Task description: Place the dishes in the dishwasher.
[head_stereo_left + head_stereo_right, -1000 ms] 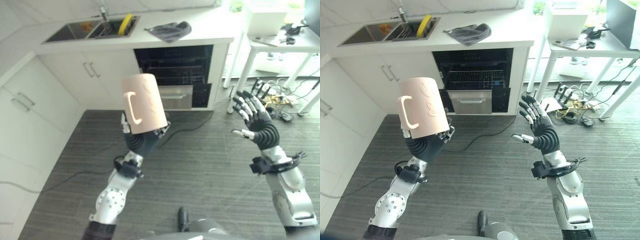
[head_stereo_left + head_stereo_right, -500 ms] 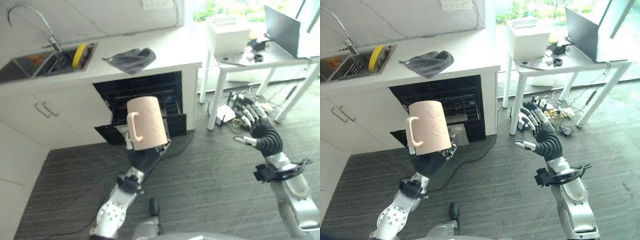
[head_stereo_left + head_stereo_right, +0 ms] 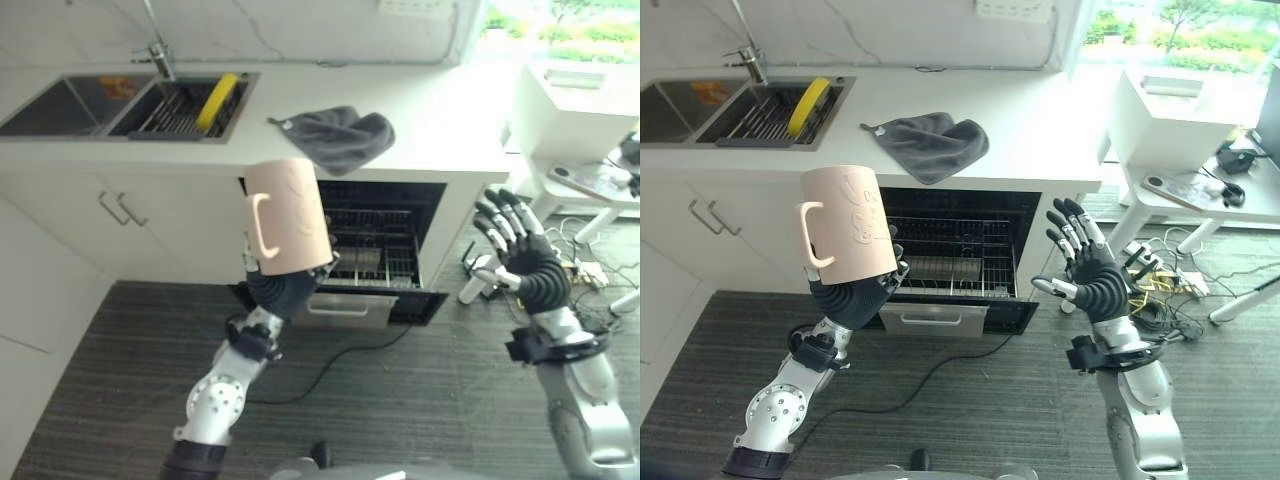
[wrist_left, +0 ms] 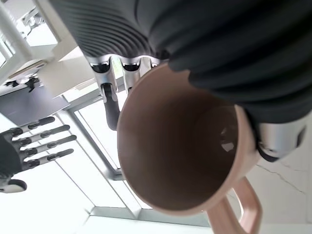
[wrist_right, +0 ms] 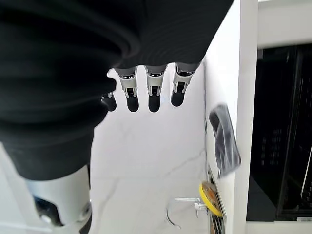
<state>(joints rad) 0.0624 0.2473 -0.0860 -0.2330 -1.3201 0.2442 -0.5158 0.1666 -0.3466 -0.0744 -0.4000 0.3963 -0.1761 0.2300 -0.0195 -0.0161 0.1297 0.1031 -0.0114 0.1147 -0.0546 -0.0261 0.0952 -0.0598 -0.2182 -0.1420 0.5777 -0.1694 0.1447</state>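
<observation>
On the far left of the white counter (image 3: 1030, 120), a sink (image 3: 700, 105) with a tap (image 3: 748, 55) is seen, and a yellow plate (image 3: 808, 105) is stood on its edge in the rack beside the basin. Further right, a grey cloth (image 3: 930, 145) is laid on the counter, partly over the front edge. Directly under the cloth, the dishwasher (image 3: 960, 255) is found open, its wire rack (image 3: 955, 262) pulled partly out above the lowered door (image 3: 940, 318).

In front of the dishwasher, the pink mug (image 3: 287, 215) is held up in the air by the left hand (image 3: 285, 287), with the handle turned to the robot's left. The fingers of this hand are curled around the lower part of the mug, as is shown in the left wrist view, where the mug's inside is seen bare.

To the right, the right hand (image 3: 1092, 275) is raised with its fingers spread apart and straight, and nothing is held in it. Behind it, a white table (image 3: 1210, 195) with a white box (image 3: 1160, 115) on it is placed, and cables (image 3: 1165, 290) are lying on the floor below
</observation>
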